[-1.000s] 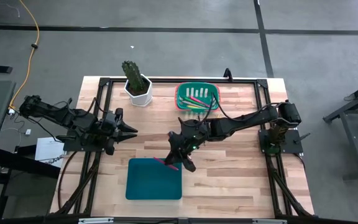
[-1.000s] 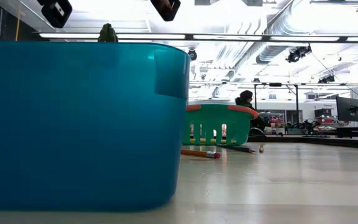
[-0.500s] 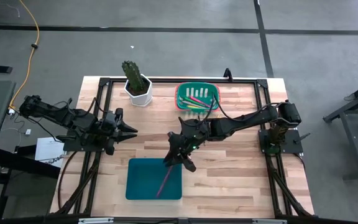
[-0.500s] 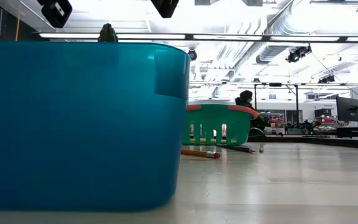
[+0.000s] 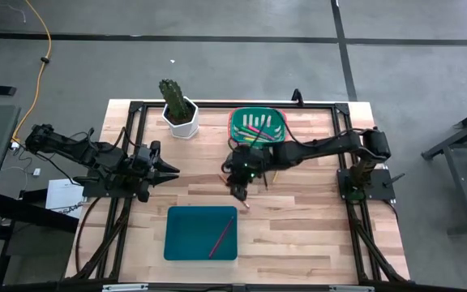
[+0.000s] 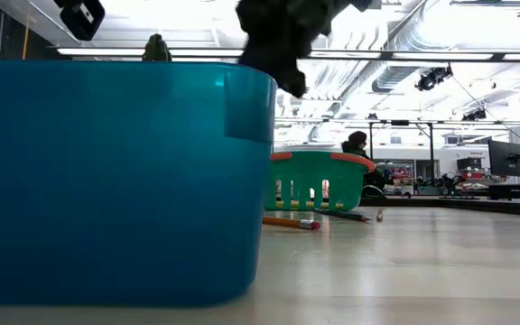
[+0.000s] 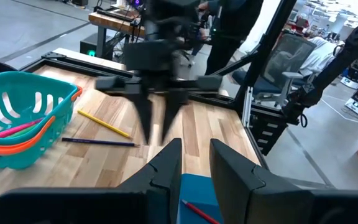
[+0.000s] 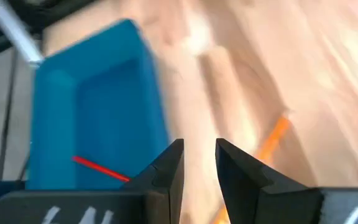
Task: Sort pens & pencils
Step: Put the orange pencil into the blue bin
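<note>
High view: the right hand [image 5: 240, 188] hangs over the desk [image 5: 298, 235] between the green basket [image 5: 258, 126] and the blue bin [image 5: 201, 234], holding nothing. A red pencil [image 5: 221, 237] lies slantwise inside the bin. Pens [image 5: 255, 123] sit in the basket. The left hand [image 5: 167, 169] waits beside the cactus pot [image 5: 180, 122], fingers spread and empty.

Low view: the bin wall [image 6: 116, 181] fills the near side; beyond it, an orange pencil [image 6: 290, 222] and a dark pencil [image 6: 343, 215] lie on the desk before the basket [image 6: 319, 181].

Left wrist view: a yellow pencil [image 7: 104, 123] and a dark one [image 7: 98, 142] lie beside the basket [image 7: 17, 127].

Right wrist view: its fingers [image 8: 166, 171] stand slightly apart, gripping nothing, above the desk beside the bin [image 8: 92, 112].
</note>
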Robot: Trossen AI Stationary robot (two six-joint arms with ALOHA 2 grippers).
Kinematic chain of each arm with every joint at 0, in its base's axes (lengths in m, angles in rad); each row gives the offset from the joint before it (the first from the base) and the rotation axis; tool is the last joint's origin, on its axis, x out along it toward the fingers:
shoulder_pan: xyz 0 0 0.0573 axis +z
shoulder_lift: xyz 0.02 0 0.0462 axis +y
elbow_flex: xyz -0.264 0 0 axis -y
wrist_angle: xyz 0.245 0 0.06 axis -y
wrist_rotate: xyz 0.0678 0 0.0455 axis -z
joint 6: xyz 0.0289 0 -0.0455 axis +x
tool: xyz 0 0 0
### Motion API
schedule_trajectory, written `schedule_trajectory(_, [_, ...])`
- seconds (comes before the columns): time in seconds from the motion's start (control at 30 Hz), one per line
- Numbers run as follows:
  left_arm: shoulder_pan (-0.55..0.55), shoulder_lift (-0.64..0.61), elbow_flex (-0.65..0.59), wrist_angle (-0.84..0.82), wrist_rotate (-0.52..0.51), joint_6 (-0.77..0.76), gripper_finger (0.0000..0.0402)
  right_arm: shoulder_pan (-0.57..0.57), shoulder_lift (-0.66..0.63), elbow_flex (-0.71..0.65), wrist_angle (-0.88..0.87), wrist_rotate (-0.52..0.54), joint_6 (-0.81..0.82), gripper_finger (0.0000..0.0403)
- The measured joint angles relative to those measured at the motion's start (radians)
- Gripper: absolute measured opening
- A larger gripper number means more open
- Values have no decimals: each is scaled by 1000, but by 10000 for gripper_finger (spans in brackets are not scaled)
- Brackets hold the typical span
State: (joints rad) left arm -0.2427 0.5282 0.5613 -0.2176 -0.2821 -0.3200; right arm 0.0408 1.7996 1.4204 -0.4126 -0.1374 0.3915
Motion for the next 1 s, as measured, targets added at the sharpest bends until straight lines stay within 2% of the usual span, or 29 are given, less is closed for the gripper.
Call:
schedule_trajectory(0.3, [0, 0, 0, -18, 0, 5, 72, -75, 0, 0, -208, 31, 193, 83])
schedule_trajectory(0.6, [0, 0, 0, -29, 3, 5, 72, -75, 22, 0, -415, 118, 249, 83])
schedule_trajectory(0.7, [0, 0, 0, -41, 10, 5, 72, -72, 44, -1, -411, 69, 255, 83])
schedule_trajectory(0.8, [0, 0, 0, -67, 26, 5, 72, -51, 64, -1, -324, 16, 237, 83])
schedule_trajectory(1.0, [0, 1, 0, -78, 47, 6, 72, -12, 79, 0, -240, 6, 272, 83])
